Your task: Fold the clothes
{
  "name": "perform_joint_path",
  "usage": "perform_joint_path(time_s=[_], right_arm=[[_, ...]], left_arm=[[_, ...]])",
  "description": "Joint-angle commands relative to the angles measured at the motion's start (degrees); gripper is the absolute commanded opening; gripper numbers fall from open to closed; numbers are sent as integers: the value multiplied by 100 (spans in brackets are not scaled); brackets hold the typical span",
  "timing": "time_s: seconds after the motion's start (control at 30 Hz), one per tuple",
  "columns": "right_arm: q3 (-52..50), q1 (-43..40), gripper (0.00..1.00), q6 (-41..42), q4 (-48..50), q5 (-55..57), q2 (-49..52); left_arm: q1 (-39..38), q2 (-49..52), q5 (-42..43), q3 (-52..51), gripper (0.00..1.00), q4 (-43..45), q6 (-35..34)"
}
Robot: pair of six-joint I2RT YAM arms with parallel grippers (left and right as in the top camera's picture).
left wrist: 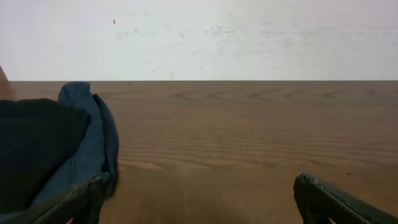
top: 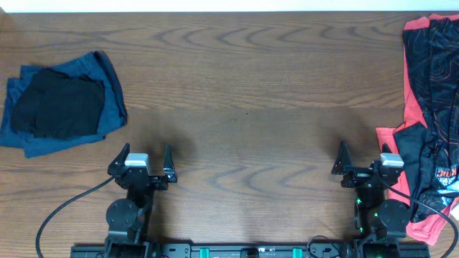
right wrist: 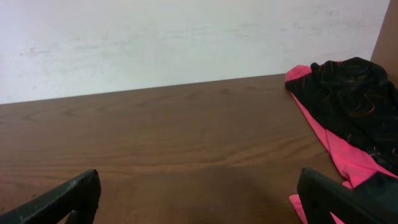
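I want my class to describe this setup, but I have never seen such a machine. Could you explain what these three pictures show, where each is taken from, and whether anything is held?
This is a robot with two arms at the near edge of a wooden table. One picture looks down from above; the other two come from cameras on the wrists, each looking out between its own two fingers. The left gripper and the right gripper are both open and hold nothing. On the left lies a blue piece with a plain black piece on top. At the right edge lie a black jersey with thin orange lines and a coral-red garment, not yet folded.
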Motion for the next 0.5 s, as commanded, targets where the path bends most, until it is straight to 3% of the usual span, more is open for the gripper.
perform_joint_path(time_s=[0.0, 0.47], right_arm=[[-7, -37, 99, -55, -28, -42, -42], [-7, -37, 99, -55, -28, -42, -42]], left_arm=[[22, -66, -96, -90, 98, -223, 59], [22, -66, -94, -90, 98, -223, 59]])
